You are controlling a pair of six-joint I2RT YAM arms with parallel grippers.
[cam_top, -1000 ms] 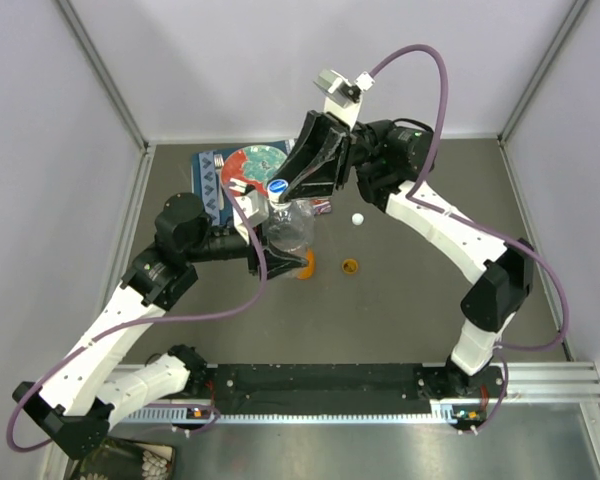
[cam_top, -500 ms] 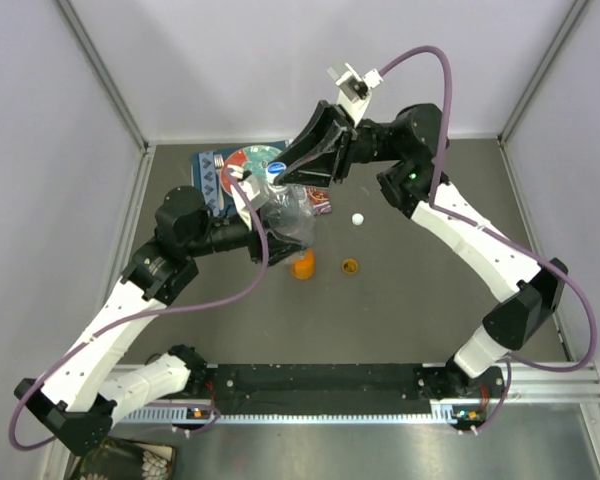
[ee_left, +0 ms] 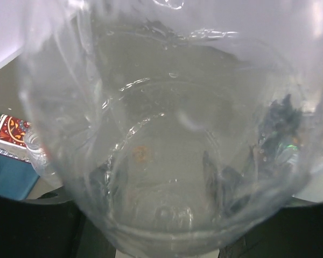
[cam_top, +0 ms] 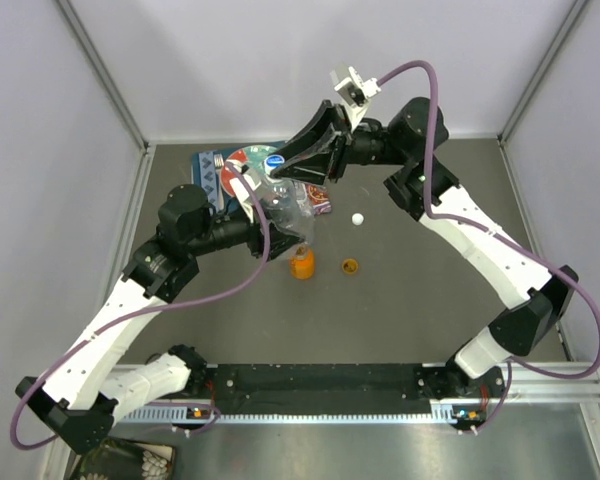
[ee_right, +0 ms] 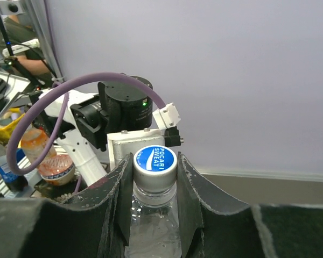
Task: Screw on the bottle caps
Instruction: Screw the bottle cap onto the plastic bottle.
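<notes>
My left gripper is shut on the body of a clear bottle and holds it tilted above the table. The bottle fills the left wrist view. My right gripper is shut on its cap, white with a blue top, which sits on the bottle neck between the two fingers. The squat orange bottle stands on the table below. The orange cap and a white cap lie loose to its right.
The red-and-teal patterned plate lies on a blue mat at the back, under the held bottle. Another clear bottle neck shows at the left edge of the left wrist view. Grey walls close the back and sides.
Both grippers have carried the clear bottle toward the back, tilting it. The orange bottle, half covered before, now stands in plain view. The right grip on the cap holds.
</notes>
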